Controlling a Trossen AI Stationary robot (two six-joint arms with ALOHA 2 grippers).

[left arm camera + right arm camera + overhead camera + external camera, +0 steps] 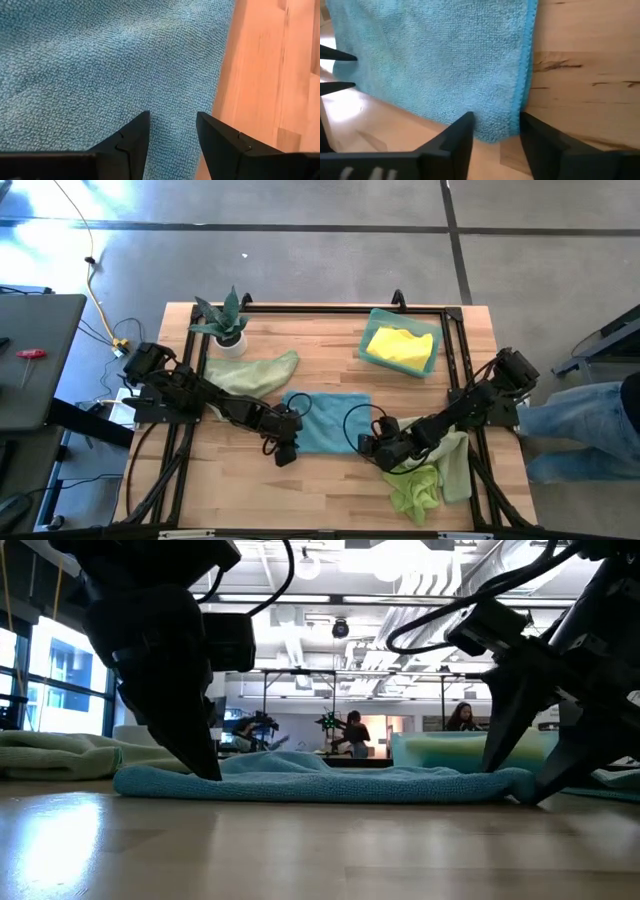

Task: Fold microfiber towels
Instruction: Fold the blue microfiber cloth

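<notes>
Tools at both near corners of the light blue square microfiber towel (327,421), which lies flat at the centre of the wooden table (330,485).

The left tool (172,134) is spread over the towel's lower-left corner, pinching nothing; the right tool (496,131) straddles the lower-right corner, fingers parted, no clamp visible yet. The cloth looks light, limp and grippy, best pinched at its stitched corners. Other towels lie at upper left, lower right and in a tray at upper right. No readable writing.
</notes>
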